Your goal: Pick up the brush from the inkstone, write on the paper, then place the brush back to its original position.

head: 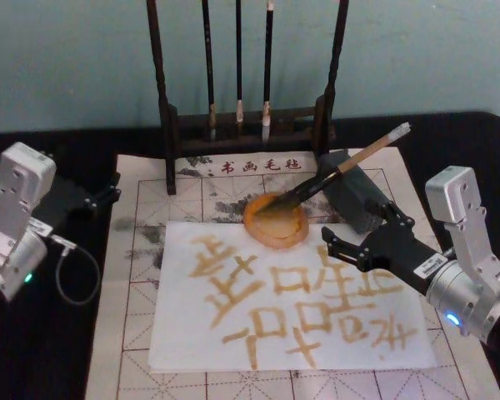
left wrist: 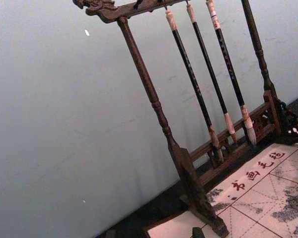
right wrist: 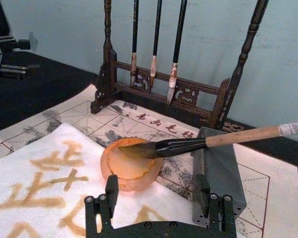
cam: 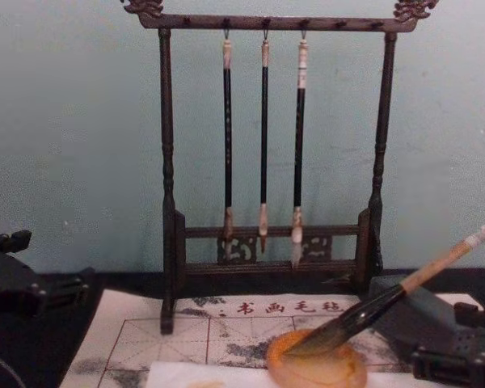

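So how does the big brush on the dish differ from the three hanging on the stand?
The big brush lies slanted, bristles in the orange dish, shaft on the grey block; the three slim brushes hang upright on the stand. Its handle is thick pale wood; theirs are thin and black. All are calligraphy brushes, none held.

The brush (right wrist: 203,143) has a pale, matt wooden handle, a white wrapped end and a glossy dark lower shaft. The inkstone (right wrist: 131,171) looks glossy, translucent amber. The paper (head: 292,308) is matt white with ochre strokes. The mat (head: 142,250) looks like soft, stained felt. The rack (cam: 271,162) is dark turned wood. The grey block (right wrist: 218,171) appears smooth and matt. The tabletop (head: 33,350) is matt black.
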Controlling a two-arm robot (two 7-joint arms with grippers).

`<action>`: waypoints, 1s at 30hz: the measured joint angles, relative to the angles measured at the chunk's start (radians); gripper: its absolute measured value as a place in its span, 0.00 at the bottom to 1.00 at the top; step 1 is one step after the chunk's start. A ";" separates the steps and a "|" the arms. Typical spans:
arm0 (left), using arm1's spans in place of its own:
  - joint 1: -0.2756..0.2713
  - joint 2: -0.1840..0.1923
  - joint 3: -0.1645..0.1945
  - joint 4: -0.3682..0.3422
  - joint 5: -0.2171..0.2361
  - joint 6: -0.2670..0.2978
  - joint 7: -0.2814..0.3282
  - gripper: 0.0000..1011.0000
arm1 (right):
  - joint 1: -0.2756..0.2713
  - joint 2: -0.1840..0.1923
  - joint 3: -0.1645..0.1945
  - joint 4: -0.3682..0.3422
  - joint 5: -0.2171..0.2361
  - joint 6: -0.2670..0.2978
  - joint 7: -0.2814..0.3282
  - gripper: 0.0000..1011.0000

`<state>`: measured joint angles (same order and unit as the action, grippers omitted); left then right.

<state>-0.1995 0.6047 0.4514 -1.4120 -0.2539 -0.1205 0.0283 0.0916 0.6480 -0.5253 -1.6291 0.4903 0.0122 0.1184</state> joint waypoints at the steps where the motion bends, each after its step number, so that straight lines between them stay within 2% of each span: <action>1: 0.000 0.000 0.000 0.000 0.000 0.000 0.000 0.99 | 0.000 0.000 0.000 0.000 0.000 0.000 0.000 0.99; 30: 0.000 0.000 0.000 0.000 0.000 0.000 0.000 0.99 | 0.000 0.000 0.000 0.000 0.000 0.000 0.000 0.99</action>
<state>-0.1995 0.6047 0.4514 -1.4120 -0.2539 -0.1205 0.0283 0.0916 0.6480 -0.5253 -1.6290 0.4903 0.0123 0.1185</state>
